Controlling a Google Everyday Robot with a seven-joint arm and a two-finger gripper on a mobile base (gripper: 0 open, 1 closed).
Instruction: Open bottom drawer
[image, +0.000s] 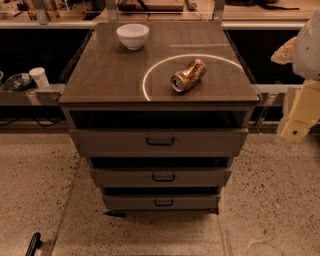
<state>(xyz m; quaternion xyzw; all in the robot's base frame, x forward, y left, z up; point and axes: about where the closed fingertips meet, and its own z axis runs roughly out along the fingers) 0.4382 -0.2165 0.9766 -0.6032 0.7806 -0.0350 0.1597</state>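
Tool (296, 120) hangs at right edge of view, beside the cabinet (100, 142), well apart from every handle; whether it is open or closed, cannot tell. Probably held clear ahead of a low reach. Bottom drawer (130, 202) sits lowest, near the floor: slimmest grey-brown front, small dark centre handle (163, 202), seemingly not pulled out. Bowl (133, 36) and crushed can (188, 75) rest on the worktop (100, 75).
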